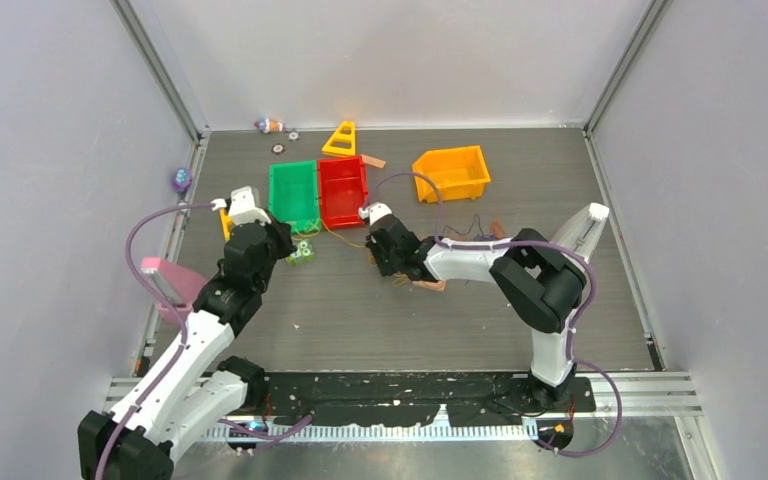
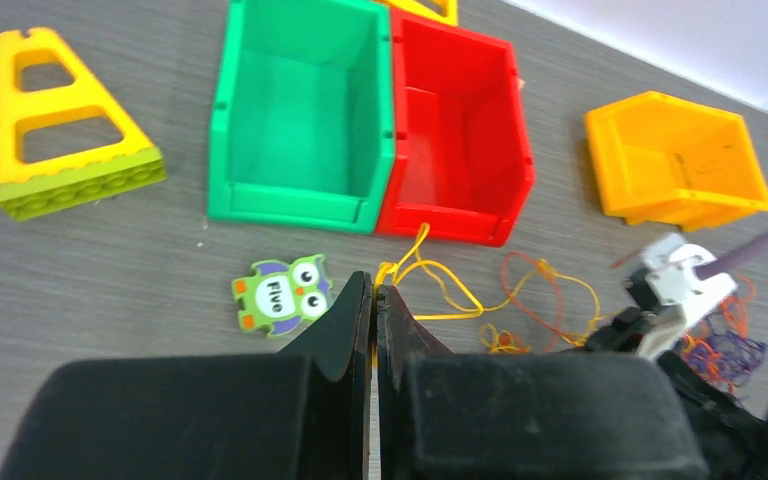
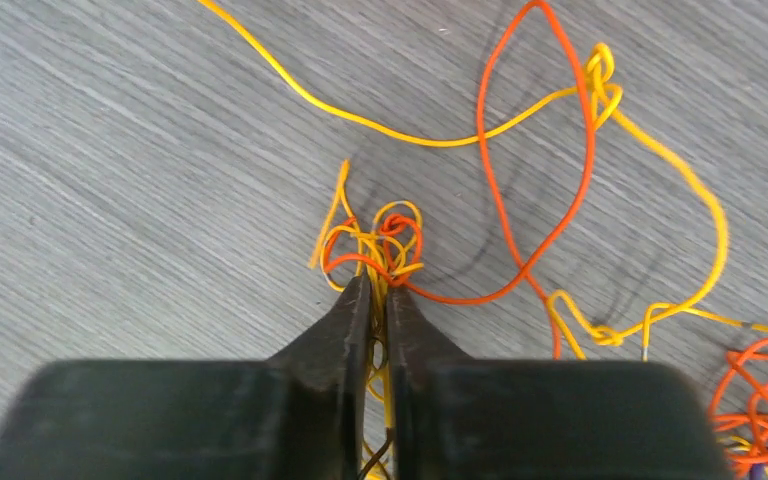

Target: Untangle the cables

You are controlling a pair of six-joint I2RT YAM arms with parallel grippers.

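The cables are thin yellow, orange and dark strands on the grey table. My left gripper [image 2: 373, 292] is shut on one end of a yellow cable [image 2: 438, 284], raised above the table in front of the bins; it also shows in the top view [image 1: 298, 246]. My right gripper [image 3: 378, 287] is shut on a small yellow-orange clump [image 3: 385, 238] and sits at mid-table in the top view [image 1: 385, 268]. An orange loop [image 3: 520, 160] and a knotted yellow strand [image 3: 680, 190] run between the two grippers. A further orange and purple clump [image 2: 725, 345] lies to the right.
A green bin [image 1: 293, 192] and a red bin [image 1: 342, 189] stand side by side behind the cables, and an orange bin [image 1: 452, 172] stands at the back right. A green owl tile [image 2: 280, 293] lies by my left fingers. A yellow triangular block [image 2: 55, 120] is to the left.
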